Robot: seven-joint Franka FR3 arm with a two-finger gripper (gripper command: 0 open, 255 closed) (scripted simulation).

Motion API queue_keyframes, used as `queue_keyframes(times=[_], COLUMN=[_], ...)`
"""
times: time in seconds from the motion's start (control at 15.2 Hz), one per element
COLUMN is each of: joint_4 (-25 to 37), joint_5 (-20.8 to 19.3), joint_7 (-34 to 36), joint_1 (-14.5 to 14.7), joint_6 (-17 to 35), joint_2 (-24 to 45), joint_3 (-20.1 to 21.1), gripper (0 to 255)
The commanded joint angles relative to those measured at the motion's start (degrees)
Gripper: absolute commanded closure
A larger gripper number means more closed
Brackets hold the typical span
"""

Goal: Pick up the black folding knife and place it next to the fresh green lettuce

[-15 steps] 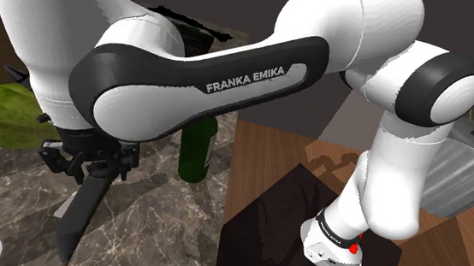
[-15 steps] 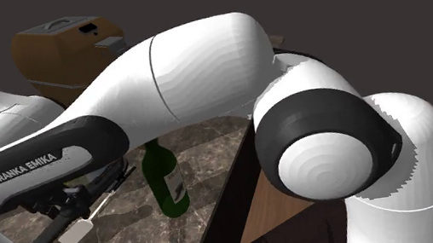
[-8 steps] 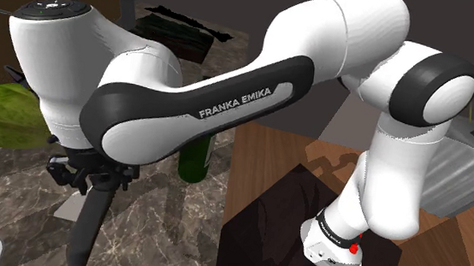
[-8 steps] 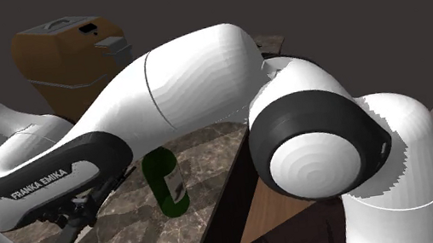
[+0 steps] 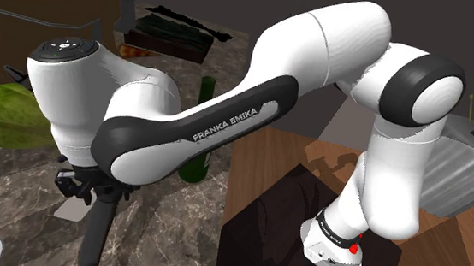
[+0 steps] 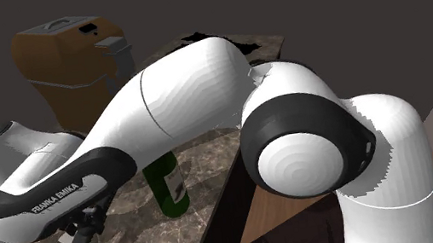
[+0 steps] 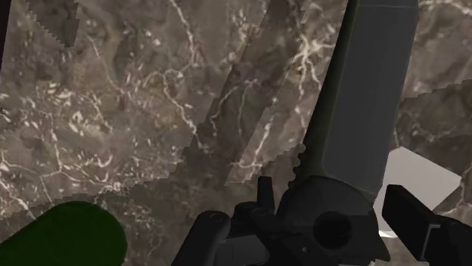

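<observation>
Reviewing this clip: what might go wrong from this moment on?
1. The gripper clasps the black folding knife near one end, the rest hanging below; it may swing or slip in transit.
2. The green bottle stands close beside the arm; a sweep toward the lettuce may topple it.

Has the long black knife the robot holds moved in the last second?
Yes. In the shoulder view the long black knife has slid toward the bottom edge, from beside the dark green bottle's body to below its base, and hangs straighter.
</observation>
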Motion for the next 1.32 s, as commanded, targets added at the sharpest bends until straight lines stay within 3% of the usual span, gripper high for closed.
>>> queue_keyframes(times=[0.0,0.46,0.99,1.06,1.25], joint_4=[-0.83,-3.07,-3.07,-3.01,-3.14], joint_5=[-0.29,-1.83,-1.84,-1.81,-1.8], joint_7=[0.16,1.13,1.13,1.13,1.12], joint_1=[0.01,0.46,0.46,0.46,0.43], joint_6=[1.23,5.73,5.73,5.62,5.71], joint_2=[0.4,2.92,2.93,2.88,2.83], joint_3=[-0.15,-0.96,-0.95,-0.92,-0.92], gripper=[255,255,255,0,0])
